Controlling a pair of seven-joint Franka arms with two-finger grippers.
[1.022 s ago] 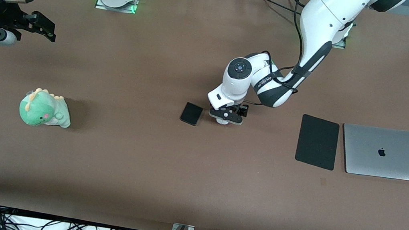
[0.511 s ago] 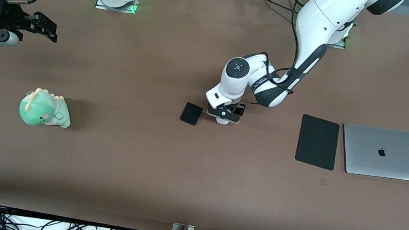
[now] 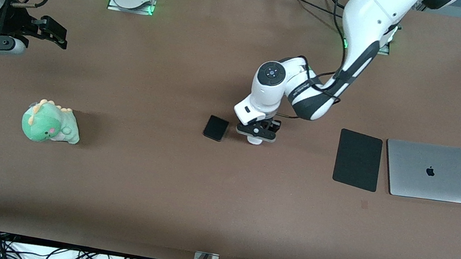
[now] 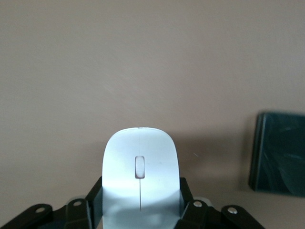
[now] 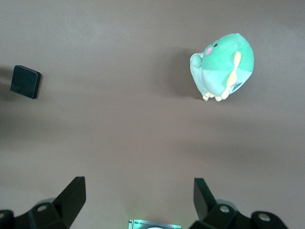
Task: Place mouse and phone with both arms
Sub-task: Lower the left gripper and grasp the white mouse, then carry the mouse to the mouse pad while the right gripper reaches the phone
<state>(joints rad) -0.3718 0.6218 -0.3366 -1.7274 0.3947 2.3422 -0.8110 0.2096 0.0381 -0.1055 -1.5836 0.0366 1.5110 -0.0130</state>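
The white mouse [image 4: 139,176] sits between the fingers of my left gripper [image 4: 140,202], which is shut on its sides; in the front view the mouse [image 3: 255,140] peeks out under the left gripper [image 3: 256,134] at mid-table. The small black phone [image 3: 216,128] lies on the table just beside it, toward the right arm's end; it also shows in the left wrist view [image 4: 280,160] and the right wrist view [image 5: 25,81]. My right gripper [image 3: 51,32] is open and empty, waiting in the air at the right arm's end of the table; it also shows in its wrist view [image 5: 139,195].
A flat black mouse pad [image 3: 358,159] and a closed silver laptop [image 3: 430,171] lie side by side toward the left arm's end. A green plush dinosaur [image 3: 50,122] sits toward the right arm's end, also in the right wrist view [image 5: 222,66].
The left gripper with the mouse has shifted slightly away from the phone, toward the mouse pad. The right gripper has drifted a little.
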